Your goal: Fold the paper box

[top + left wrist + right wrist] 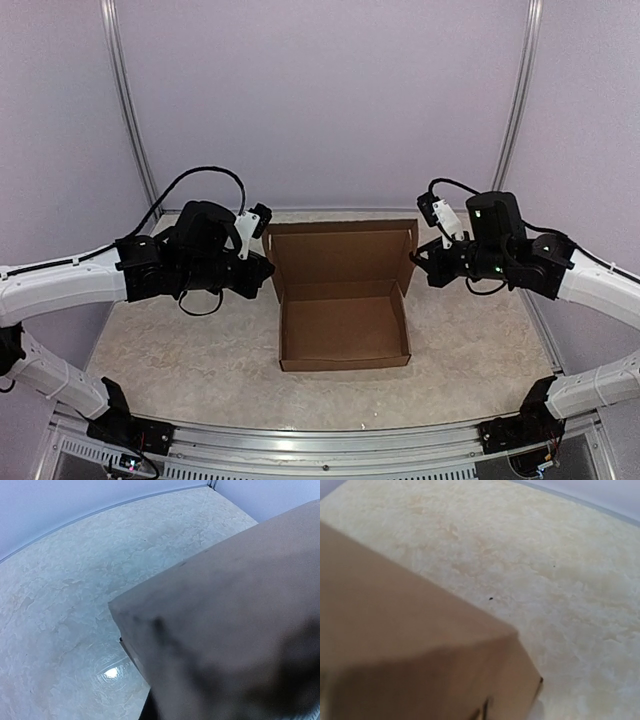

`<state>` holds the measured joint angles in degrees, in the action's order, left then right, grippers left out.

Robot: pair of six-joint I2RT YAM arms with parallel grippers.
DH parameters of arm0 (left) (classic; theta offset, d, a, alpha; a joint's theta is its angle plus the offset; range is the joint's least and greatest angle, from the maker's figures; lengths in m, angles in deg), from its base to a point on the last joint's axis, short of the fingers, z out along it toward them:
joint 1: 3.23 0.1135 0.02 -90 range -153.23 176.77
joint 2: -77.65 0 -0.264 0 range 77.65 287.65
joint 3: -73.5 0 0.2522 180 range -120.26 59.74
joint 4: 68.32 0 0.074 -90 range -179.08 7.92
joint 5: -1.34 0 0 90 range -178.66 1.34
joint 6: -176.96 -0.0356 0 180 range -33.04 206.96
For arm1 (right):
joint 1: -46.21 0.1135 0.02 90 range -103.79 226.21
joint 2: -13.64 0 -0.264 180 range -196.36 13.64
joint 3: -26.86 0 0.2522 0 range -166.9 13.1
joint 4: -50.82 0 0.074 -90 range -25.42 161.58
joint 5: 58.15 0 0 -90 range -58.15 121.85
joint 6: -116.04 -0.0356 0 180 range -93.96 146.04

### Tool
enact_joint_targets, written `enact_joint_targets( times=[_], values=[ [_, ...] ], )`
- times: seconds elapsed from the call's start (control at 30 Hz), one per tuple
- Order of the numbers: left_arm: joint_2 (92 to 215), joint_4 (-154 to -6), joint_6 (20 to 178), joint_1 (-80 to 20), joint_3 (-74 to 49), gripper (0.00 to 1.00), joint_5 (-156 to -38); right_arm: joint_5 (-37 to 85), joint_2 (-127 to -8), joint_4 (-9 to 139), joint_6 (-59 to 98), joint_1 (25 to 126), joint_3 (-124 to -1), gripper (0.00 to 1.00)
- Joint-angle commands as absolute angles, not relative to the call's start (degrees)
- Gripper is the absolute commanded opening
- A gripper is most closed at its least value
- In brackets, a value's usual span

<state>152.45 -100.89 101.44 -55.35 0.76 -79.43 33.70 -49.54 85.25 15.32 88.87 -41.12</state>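
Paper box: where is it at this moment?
Top view: the paper box sits open, centred on the table, lid up at the back, flanked by the left gripper and right gripper.

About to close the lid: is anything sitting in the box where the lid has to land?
Nothing visible. The box is bare inside; the left gripper and right gripper flank the raised lid.
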Motion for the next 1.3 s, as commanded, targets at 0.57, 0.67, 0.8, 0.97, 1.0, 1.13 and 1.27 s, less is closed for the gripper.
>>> enact_joint_targets(
  times=[0.57,0.67,0.8,0.97,1.0,1.13,1.27],
  values=[
    [156.22,-95.81,103.66,-55.61,3.92,0.00,-85.29,42.04,-52.89,80.13,5.40,95.85,-39.51,0.00],
    [156.25,-94.90,104.70,-55.61,4.53,0.00,-86.04,43.72,-52.35,79.69,5.04,96.66,-38.21,0.00],
    [156.39,-94.34,105.65,-55.61,3.76,0.00,-87.52,45.47,-52.19,79.13,4.80,97.68,-37.24,0.00],
    [156.45,-93.69,106.58,-55.61,1.96,0.00,-90.66,45.78,-52.26,76.98,3.81,98.84,-37.26,0.00],
    [156.60,-93.41,106.70,-55.61,1.73,0.00,-91.17,45.63,-52.38,76.38,3.66,98.98,-37.25,0.00],
    [157.46,-93.58,106.75,-55.57,1.44,0.00,-91.10,46.32,-53.21,75.83,3.35,99.81,-38.01,0.00],
    [158.29,-93.61,106.74,-55.69,2.63,0.00,-90.51,46.41,-53.42,74.77,2.16,100.39,-37.38,0.00]
  ],
)
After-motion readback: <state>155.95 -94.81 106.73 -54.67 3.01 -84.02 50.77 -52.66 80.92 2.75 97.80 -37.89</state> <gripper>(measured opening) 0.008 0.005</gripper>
